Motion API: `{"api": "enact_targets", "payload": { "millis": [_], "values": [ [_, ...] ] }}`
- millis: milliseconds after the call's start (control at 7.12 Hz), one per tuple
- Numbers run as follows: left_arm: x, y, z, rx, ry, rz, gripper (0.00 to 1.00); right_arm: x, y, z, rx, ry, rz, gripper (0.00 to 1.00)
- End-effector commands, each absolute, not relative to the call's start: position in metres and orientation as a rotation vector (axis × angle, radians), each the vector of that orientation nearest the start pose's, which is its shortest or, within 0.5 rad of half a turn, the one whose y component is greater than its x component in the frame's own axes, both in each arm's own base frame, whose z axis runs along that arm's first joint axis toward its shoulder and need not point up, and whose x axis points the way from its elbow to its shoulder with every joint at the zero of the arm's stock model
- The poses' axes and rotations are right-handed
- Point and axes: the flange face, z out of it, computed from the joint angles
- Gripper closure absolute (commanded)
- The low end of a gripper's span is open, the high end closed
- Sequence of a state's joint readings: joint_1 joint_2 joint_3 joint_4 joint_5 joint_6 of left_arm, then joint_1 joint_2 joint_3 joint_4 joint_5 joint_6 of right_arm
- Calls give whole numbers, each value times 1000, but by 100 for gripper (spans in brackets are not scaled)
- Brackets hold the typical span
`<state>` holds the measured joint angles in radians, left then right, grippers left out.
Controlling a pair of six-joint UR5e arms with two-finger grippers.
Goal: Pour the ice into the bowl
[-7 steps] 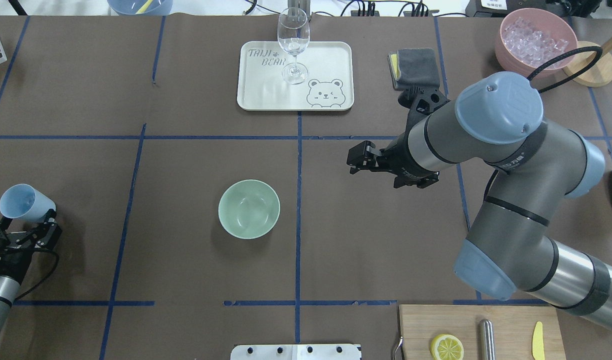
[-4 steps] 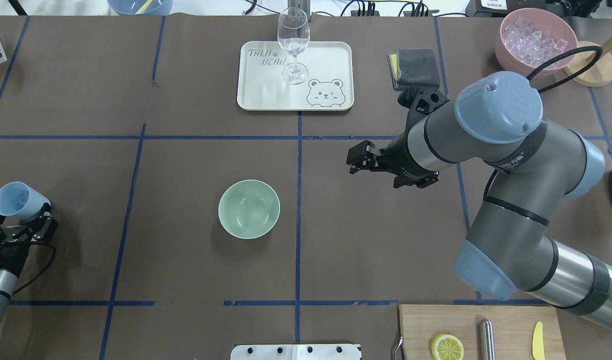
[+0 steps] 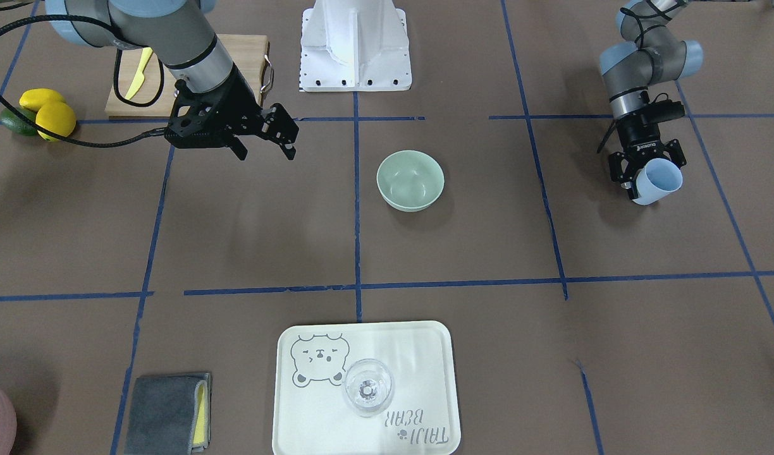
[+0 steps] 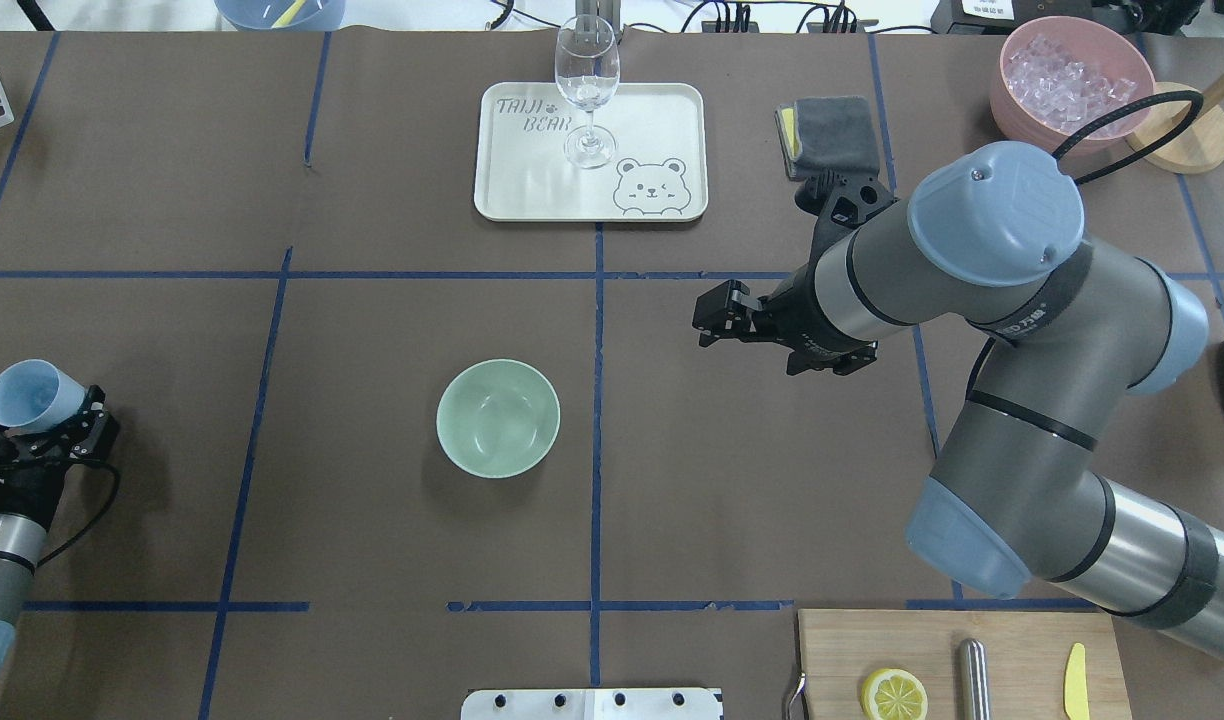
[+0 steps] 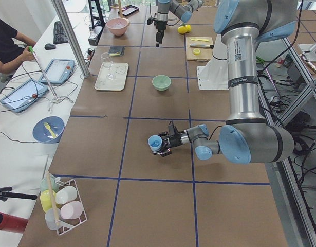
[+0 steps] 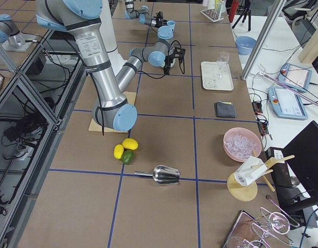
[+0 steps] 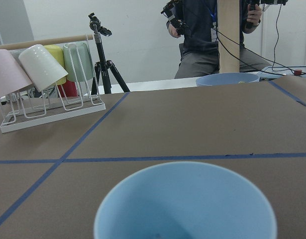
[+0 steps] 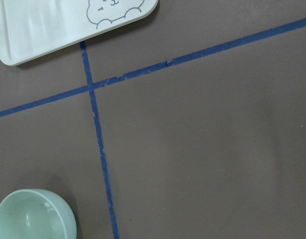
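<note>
The pale mint-green bowl (image 4: 498, 418) stands upright near the table's middle, also in the front view (image 3: 410, 180) and the right wrist view (image 8: 33, 216); I make out no ice in it. My left gripper (image 4: 37, 422) is open around a light blue cup (image 4: 27, 395), tilted, at the table's far left, well away from the bowl. The cup's inside (image 7: 185, 201) shows no ice. Ice cubes (image 4: 1067, 75) fill the pink container (image 4: 1012, 115) at the back right. My right gripper (image 4: 712, 320) is open and empty, right of the bowl.
A white tray (image 4: 652, 110) with a wine glass (image 4: 586, 85) stands at the back centre. A grey cloth (image 4: 837, 135) lies right of it. A cutting board (image 4: 1012, 640) with a lemon half is at the front right. A cup rack (image 5: 62, 203) stands beyond the left arm.
My left gripper has moved the blue cup a little further left, away from the bowl. The right arm and the bowl have not moved.
</note>
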<state>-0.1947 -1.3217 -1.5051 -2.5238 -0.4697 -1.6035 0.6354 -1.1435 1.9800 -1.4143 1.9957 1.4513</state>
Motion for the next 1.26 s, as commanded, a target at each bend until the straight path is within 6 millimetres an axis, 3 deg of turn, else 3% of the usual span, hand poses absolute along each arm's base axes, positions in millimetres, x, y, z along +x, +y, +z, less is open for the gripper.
{"api": "enact_targets", "payload": {
  "millis": [0,421,561,702,842,982,1123],
  "values": [
    [327,-292,672,1111,490,-552,3,-402,-414,224,1,-1053,261,0],
    [328,-291,671,1070,531,-557,75,-401,-415,223,3,-1056,262,0],
    [317,-300,660,1094,547,-521,100,-401,-417,223,4,-1054,264,0],
    [297,-314,638,1164,554,-421,100,-401,-417,224,4,-1053,263,0],
    [298,-320,595,1275,656,-337,100,-399,-418,223,6,-1055,266,0],
    [305,-326,569,1359,662,-277,100,-395,-421,224,-5,-1060,261,0],
    [315,-325,563,1383,619,-189,100,-385,-427,225,-16,-1067,267,0]
  ]
}}
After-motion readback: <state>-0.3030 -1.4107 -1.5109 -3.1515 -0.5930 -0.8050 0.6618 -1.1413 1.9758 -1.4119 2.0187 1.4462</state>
